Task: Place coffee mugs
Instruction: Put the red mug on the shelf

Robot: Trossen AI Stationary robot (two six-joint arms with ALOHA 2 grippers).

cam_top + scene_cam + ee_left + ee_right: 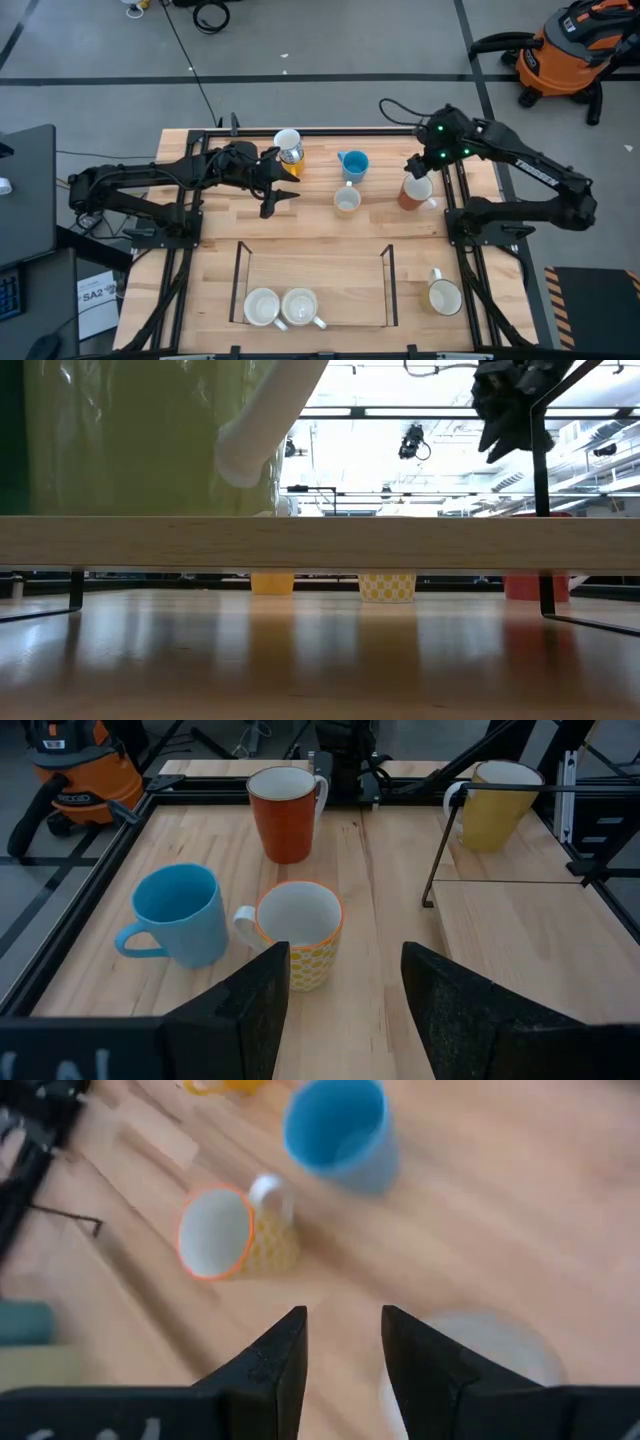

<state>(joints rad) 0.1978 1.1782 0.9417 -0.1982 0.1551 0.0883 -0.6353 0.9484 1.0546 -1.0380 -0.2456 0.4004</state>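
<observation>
The right gripper (418, 168), jaws spread, hangs directly over the red-brown mug (413, 190); the left gripper (283, 196), also spread, faces the patterned mug (346, 200).

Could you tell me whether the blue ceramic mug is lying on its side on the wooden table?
No, the blue ceramic mug stands upright on the wooden table, its opening facing up, beside the yellow-patterned mug.

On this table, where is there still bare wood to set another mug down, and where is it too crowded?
Free: the rack's right half, beside the two white mugs; the strip between the rack and the patterned mug; the front-left corner. Crowded: the back row, where the blue mug, the red-brown mug, the left gripper and the right gripper cluster.
</observation>
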